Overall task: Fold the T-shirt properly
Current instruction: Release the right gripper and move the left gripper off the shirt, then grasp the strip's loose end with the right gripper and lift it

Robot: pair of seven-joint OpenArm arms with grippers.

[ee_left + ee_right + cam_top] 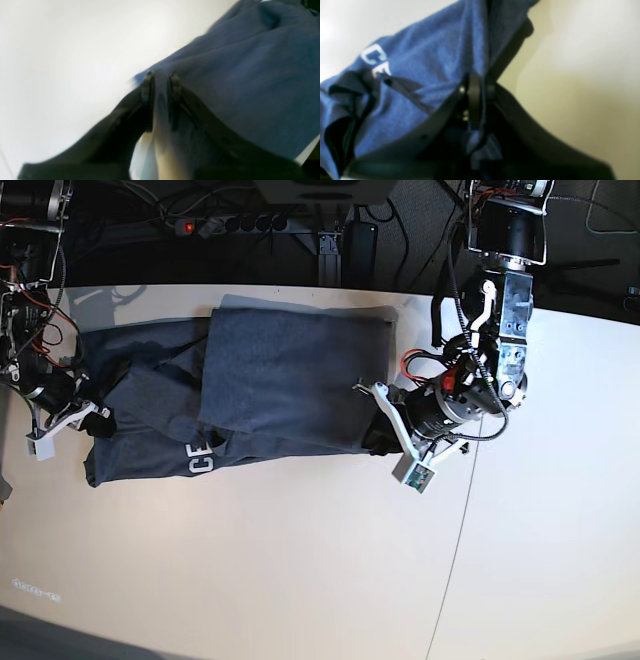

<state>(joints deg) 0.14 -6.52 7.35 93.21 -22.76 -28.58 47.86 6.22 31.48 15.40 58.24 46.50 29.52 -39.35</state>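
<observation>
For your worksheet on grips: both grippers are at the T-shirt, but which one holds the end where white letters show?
The right gripper. Its wrist view shows white letters on the T-shirt; the left gripper is part open over plain cloth at the other end.

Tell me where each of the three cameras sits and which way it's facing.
Left wrist: on the left arm, looking along its part-open jaws above T-shirt fabric.
Right wrist: on the right arm, jaws shut on the shirt near white lettering.
Base: overhead, looking down at table, both arms.
All three share the shirt.
</observation>
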